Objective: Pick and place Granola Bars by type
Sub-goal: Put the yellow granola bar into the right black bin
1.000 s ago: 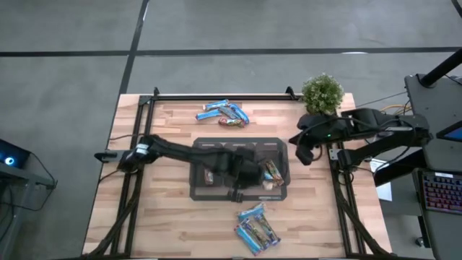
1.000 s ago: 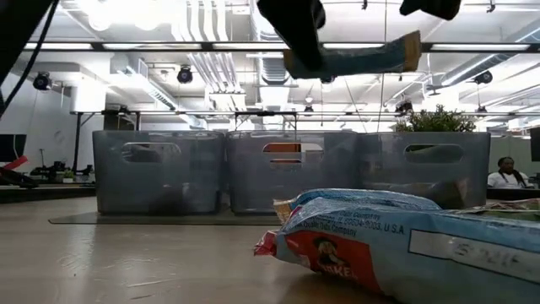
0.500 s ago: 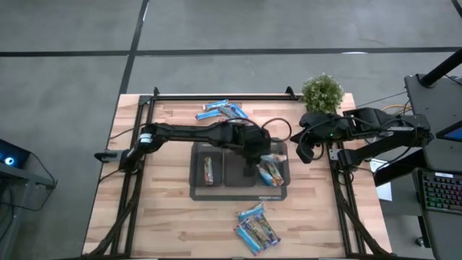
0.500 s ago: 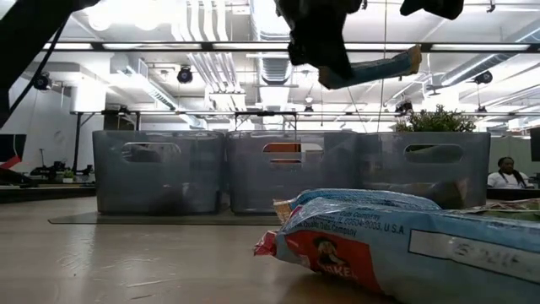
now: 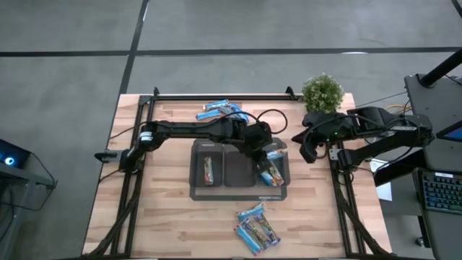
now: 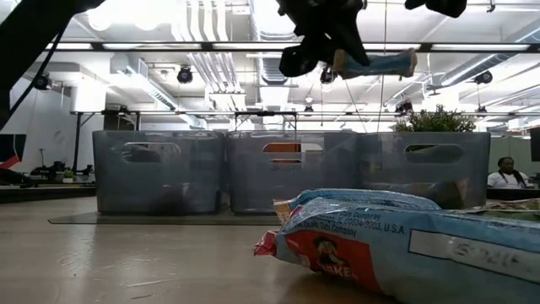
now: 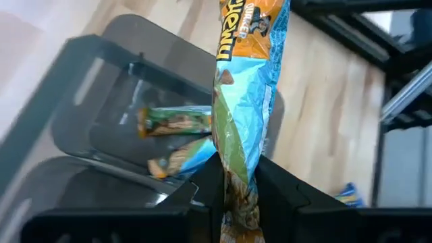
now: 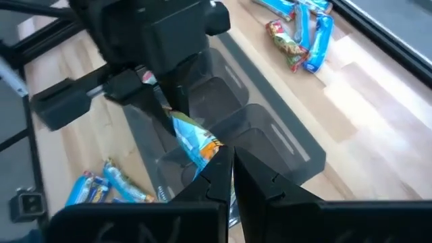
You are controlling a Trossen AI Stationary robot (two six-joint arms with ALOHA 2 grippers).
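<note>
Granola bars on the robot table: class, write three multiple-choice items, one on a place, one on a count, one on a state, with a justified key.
1. Where is the left gripper?
A. above the right bin
B. beside the plant
C. off the table

2. How many bins does the grey tray hold?
A. two
B. three
C. five

3. What is the left gripper doing?
A. standing open
B. holding a light blue granola bar
C. holding the plant

Key: 1 A, the high view shows it there. 2 B, three bins stand side by side. 3 B, the left wrist view shows the bar pinched between the fingers.

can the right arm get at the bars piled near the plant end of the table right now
Probably yes: the right pincer is shut and empty beside the plant, and bare wood lies between it and the far pile of bars.
</note>
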